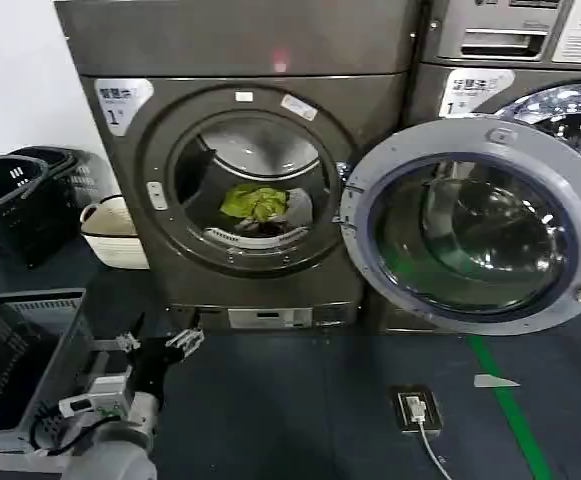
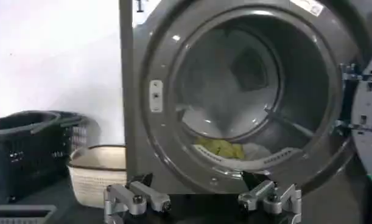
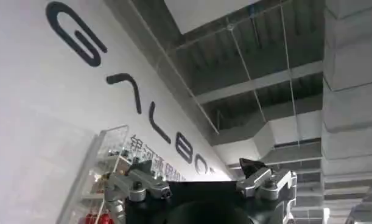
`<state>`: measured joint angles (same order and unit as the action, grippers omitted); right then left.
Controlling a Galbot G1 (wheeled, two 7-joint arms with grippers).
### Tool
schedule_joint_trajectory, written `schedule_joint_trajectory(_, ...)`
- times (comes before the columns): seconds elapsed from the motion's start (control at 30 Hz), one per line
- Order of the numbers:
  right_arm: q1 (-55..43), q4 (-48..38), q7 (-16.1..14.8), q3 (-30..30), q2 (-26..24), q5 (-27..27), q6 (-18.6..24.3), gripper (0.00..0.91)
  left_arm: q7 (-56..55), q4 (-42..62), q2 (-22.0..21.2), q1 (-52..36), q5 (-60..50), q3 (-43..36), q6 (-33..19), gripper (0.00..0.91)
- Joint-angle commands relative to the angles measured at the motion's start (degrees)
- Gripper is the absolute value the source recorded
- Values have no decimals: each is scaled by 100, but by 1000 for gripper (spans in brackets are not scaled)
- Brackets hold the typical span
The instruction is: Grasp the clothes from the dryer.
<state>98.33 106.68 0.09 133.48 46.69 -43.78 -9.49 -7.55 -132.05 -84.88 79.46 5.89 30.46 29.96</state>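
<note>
Spread wide and holding nothing, the left gripper (image 1: pixel 160 345) hangs low before the dryer (image 1: pixel 240 170), short of its porthole. From the head camera, the clothes (image 1: pixel 256 203) lie at the drum's front lip, their white part half hidden behind the green; the open door (image 1: pixel 475 225) swings right, covering much of the neighbouring machine.

Through the left wrist camera, the left gripper (image 2: pixel 203 199) frames the clothes (image 2: pixel 221 147), blurred.

From the right wrist camera, the right gripper (image 3: pixel 201 184), jaws apart, points at a ceiling.
</note>
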Motion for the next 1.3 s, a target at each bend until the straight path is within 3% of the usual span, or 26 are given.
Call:
schedule_joint_trajectory(0.03,5,6,-9,8,-6,-4,1,907,6,-11,14,8,3,-13,4,907)
schedule_joint_trajectory(1.3,103,126,-418,85,57,-287,331,907,125,28,26,-101,-51,-58,-68,907)
